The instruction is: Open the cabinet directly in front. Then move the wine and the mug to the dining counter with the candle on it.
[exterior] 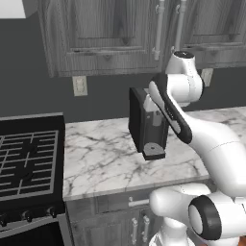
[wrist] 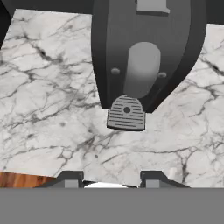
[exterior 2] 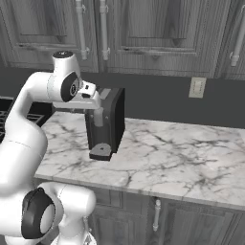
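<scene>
The grey wood-grain cabinet (exterior: pixel 105 33) hangs on the wall above the worktop, and both its doors are closed. Its two long silver bar handles (exterior: pixel 159 29) run side by side where the doors meet, and they appear again in the right base view (exterior 2: pixel 80 28). My arm is bent, with the hand held just in front of the coffee machine's top, well below the handles. In the hand view my gripper (wrist: pixel 111 179) points down at the worktop, open, with nothing between its fingertips (wrist: pixel 70 177). The wine, the mug, the dining counter and the candle are out of view.
A black coffee machine (exterior: pixel 146 125) stands on the marble worktop (exterior: pixel 101 158), right under my hand (exterior 2: pixel 107 122). A black gas stove (exterior: pixel 29 163) adjoins the worktop on the left. Wall outlets (exterior 2: pixel 196 87) sit below the cabinets. Lower drawers (exterior 2: pixel 155 215) line the front.
</scene>
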You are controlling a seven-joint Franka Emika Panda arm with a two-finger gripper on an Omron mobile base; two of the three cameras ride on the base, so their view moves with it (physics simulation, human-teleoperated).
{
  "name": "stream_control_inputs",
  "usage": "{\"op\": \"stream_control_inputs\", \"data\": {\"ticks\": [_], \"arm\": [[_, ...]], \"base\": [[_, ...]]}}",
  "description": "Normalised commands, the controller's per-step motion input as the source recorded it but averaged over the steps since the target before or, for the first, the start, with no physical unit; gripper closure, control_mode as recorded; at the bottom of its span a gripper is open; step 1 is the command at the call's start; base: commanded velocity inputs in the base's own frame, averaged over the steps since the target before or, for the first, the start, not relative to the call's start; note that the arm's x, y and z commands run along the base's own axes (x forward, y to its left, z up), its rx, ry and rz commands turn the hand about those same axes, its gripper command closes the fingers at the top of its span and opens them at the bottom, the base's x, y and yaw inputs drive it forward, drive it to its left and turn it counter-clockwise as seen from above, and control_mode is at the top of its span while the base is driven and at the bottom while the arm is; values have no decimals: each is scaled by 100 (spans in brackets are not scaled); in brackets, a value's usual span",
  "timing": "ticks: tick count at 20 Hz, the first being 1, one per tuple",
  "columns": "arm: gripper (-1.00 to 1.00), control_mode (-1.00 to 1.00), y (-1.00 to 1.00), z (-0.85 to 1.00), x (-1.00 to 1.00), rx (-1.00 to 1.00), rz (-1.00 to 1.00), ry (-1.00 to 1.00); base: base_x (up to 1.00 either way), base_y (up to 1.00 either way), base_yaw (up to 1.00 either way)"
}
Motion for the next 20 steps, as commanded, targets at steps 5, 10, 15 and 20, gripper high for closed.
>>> {"op": "stream_control_inputs", "data": {"ticks": [5, 10, 15, 20], "arm": [[-100, -100, -2, 15, -48, 0, 0, -25], [-100, -100, -1, 54, -76, 0, 1, -48], [-100, -100, 0, 67, -68, 0, 3, -51], [-100, -100, 0, 50, -57, 0, 4, -43]], "base": [[0, 0, 0], [0, 0, 0], [0, 0, 0], [0, 0, 0]]}}
